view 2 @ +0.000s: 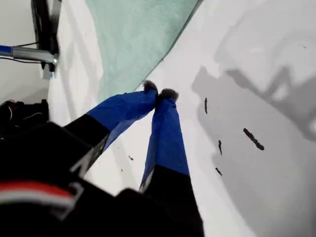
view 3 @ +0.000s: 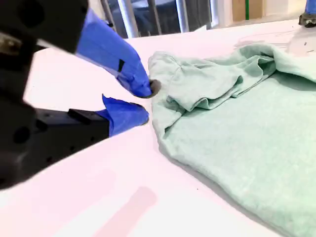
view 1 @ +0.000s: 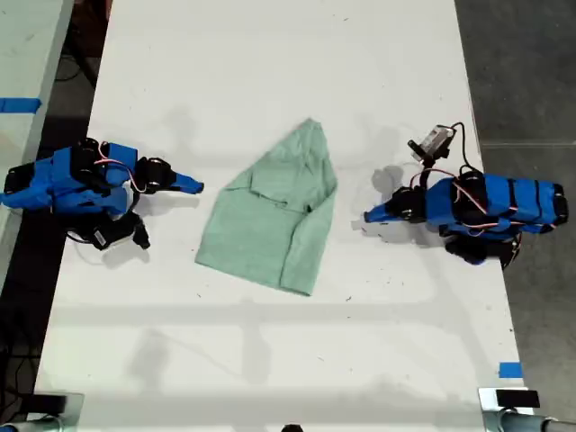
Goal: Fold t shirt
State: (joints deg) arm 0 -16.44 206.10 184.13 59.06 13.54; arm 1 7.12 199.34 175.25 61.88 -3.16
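Clenched, my first end effector (view 2: 159, 94) and my parted second end effector (view 3: 144, 102) rest beside the t shirt (view 3: 247, 123).

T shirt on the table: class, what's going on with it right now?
A pale mint-green cotton t shirt lies partly folded on the white table, with a blue arm on each side in the exterior view. My first claw is shut and empty, just short of the cloth. My second claw is open at the shirt's edge, gripping nothing.
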